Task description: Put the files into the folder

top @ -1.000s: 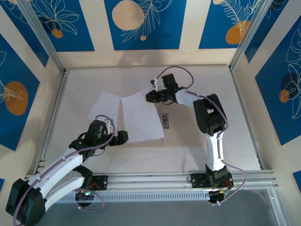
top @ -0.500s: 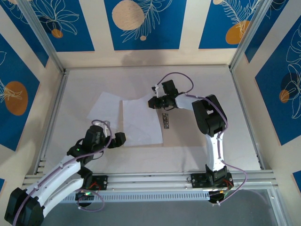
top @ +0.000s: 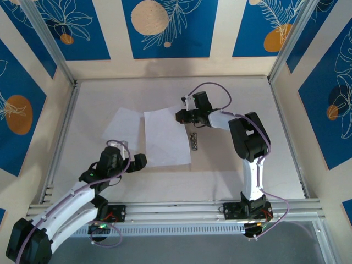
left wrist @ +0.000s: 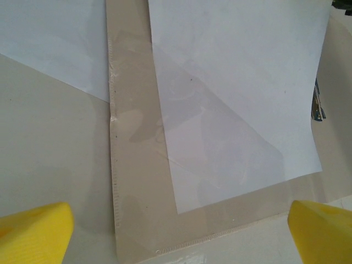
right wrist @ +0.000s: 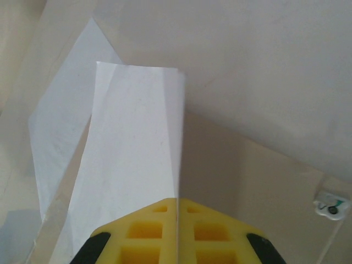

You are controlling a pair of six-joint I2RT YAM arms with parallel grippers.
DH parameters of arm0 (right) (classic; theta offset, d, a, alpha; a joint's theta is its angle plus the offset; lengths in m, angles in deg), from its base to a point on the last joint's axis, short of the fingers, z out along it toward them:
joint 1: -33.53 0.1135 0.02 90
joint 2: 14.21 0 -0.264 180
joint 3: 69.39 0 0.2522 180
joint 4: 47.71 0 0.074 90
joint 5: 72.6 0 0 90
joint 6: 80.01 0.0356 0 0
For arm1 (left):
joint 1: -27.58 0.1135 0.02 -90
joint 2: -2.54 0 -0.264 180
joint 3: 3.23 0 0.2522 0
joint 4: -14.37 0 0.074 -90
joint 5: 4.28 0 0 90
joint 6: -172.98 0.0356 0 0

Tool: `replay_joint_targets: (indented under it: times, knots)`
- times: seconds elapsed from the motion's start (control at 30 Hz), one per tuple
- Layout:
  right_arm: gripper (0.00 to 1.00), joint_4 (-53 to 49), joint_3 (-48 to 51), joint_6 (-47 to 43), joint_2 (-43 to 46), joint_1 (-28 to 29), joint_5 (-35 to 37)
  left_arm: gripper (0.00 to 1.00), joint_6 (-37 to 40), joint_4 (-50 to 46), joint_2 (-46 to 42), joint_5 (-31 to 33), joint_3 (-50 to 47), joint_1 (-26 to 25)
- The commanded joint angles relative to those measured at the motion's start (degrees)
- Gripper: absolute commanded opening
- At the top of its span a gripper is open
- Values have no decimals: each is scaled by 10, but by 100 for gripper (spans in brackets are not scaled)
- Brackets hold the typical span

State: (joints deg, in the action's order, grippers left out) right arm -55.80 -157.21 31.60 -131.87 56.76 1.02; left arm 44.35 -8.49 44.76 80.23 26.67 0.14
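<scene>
In the overhead view the right claw [top: 180, 115] is seen at the far right corner of one white sheet [top: 166, 138]. From the right wrist its yellow pads [right wrist: 148, 234] are seen pressed together on that sheet's edge. The paper [right wrist: 137, 143] is lifted there and bent along a soft crease (the rest of it lies flat on or in the tan folder).

The second sheet [top: 124, 127] is laid to the left of the first, turned at an angle, and its near right corner looks tucked under the tan folder's left edge.

The left claw [top: 138, 161] is held just off the near left corner of the pinched sheet. From its wrist its yellow fingers [left wrist: 33, 231] are seen spread wide at both lower corners of the view, with nothing between them.

Under the pinched sheet [left wrist: 236, 82] the tan folder [left wrist: 132, 176] is seen, its stitched left and near edges showing as a margin beyond the paper. Whether the sheet lies on the folder or inside it cannot be told. The second sheet [left wrist: 55, 44] stops at the folder's left edge.

A small dark clip [top: 193, 141] lies just beside the right edge of the pinched sheet.
</scene>
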Motion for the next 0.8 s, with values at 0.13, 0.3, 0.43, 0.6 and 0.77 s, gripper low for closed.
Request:
replay_joint_targets:
  times: [0.13,0.3,0.43,0.6,0.77]
  knots:
    - [1,18,21,28,18,-2,-12,100,-4,18,18,-12,-5,16]
    - [1,23,39,50,24,1,-12,100,-6,23,26,-20,-5,21]
    - [1,44,53,77,27,1,-16,100,-6,24,26,-23,-6,25]
    - [1,69,62,104,22,3,-22,100,-7,26,29,-26,-7,27]
    - [1,72,62,111,18,9,-18,100,-9,29,33,-30,-8,30]
